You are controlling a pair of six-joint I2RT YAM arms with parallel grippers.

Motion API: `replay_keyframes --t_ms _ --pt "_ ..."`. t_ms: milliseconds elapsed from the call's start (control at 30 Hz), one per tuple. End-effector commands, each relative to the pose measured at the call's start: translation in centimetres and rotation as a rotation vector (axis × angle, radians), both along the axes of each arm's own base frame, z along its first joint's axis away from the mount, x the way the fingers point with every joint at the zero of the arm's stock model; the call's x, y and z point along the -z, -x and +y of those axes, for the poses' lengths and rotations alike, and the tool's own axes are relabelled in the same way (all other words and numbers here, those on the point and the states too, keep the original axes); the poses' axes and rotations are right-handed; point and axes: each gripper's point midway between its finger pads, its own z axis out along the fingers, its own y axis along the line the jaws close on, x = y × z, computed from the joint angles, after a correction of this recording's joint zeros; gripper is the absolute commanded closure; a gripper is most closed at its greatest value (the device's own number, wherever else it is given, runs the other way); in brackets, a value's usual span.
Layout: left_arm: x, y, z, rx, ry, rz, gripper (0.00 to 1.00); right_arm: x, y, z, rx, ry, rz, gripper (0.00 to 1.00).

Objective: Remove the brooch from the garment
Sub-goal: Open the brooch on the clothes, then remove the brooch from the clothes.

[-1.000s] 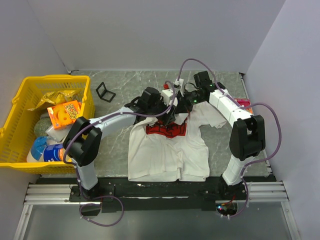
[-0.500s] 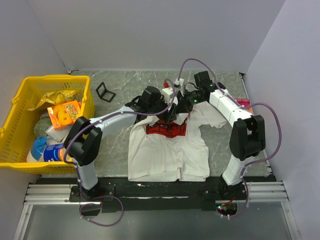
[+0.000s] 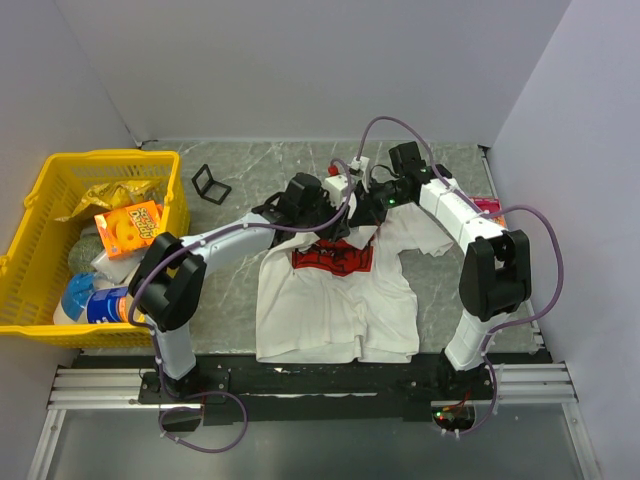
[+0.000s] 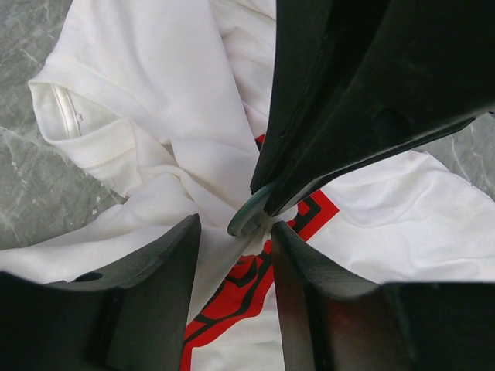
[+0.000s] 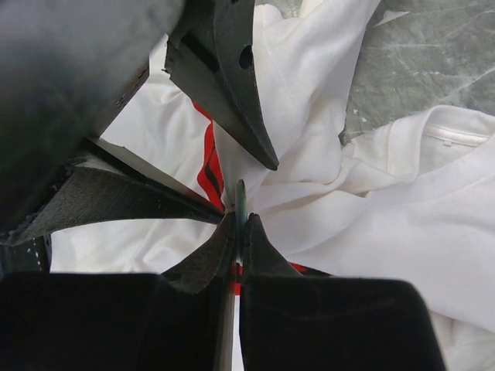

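Note:
The garment (image 3: 335, 300) is a white T-shirt with a red print, lying crumpled on the grey marbled table. Its chest fabric (image 4: 155, 93) is pulled up into a peak. The brooch (image 4: 247, 216) is a thin green disc at the top of that peak. My right gripper (image 5: 241, 224) is shut on the brooch (image 5: 240, 197), edge-on between its pads. My left gripper (image 4: 234, 232) stands just under the brooch, its jaws apart on either side of the raised fabric. In the top view both grippers (image 3: 335, 225) (image 3: 352, 215) meet over the shirt's collar and hide the brooch.
A yellow basket (image 3: 40, 190) full of packets and bottles stands at the table's left. A small black frame (image 3: 210, 183) lies at the back left. A pink object (image 3: 488, 207) lies at the right edge, beside the right arm.
My left gripper's jaws have narrowed around the raised fabric. The right gripper has stayed shut on the brooch. Both arms have hardly moved.

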Motion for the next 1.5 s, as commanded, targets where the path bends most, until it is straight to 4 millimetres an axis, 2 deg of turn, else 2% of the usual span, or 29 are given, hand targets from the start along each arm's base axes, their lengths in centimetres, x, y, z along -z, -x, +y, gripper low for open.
replay_keyframes --t_ms 0,133,300,400,500,533,633,800,1200,1467 --pt "-1.4 -0.9 -0.1 -0.024 0.022 -0.062 0.55 -2.8 -0.3 0.1 -0.015 -0.046 -0.049 1.0" --pt "-1.5 -0.5 -0.3 0.005 0.027 -0.06 0.66 -2.6 -0.2 -0.1 -0.016 -0.042 -0.045 1.0" --pt "-1.7 0.4 -0.7 0.061 0.04 -0.055 0.72 -2.5 -0.3 -0.4 -0.013 -0.044 -0.036 1.0" --pt "-1.9 1.0 -0.8 0.096 0.047 -0.05 0.69 -2.8 -0.2 -0.5 -0.013 -0.048 -0.04 1.0" --pt "-2.1 1.3 -0.7 0.121 0.052 -0.053 0.6 -2.8 -0.2 -0.5 -0.016 -0.051 -0.038 1.0" --pt "-2.3 1.4 -0.6 0.125 0.056 -0.052 0.54 -2.8 -0.1 -0.6 -0.017 -0.052 -0.031 1.0" --pt "-2.8 1.1 -0.2 0.13 0.071 -0.051 0.48 -2.8 -0.1 -0.6 -0.019 -0.055 -0.029 1.0" --pt "-3.3 1.0 0.3 0.143 0.093 -0.046 0.47 -2.9 -0.1 -0.7 -0.018 -0.059 -0.025 1.0" --pt "-3.7 2.7 -1.4 0.246 0.167 0.041 0.47 -2.6 0.1 -0.5 -0.027 -0.065 -0.007 1.0" --pt "-3.8 2.3 -1.6 0.231 0.166 0.036 0.48 -2.3 0.1 -0.4 -0.03 -0.065 0.005 1.0"
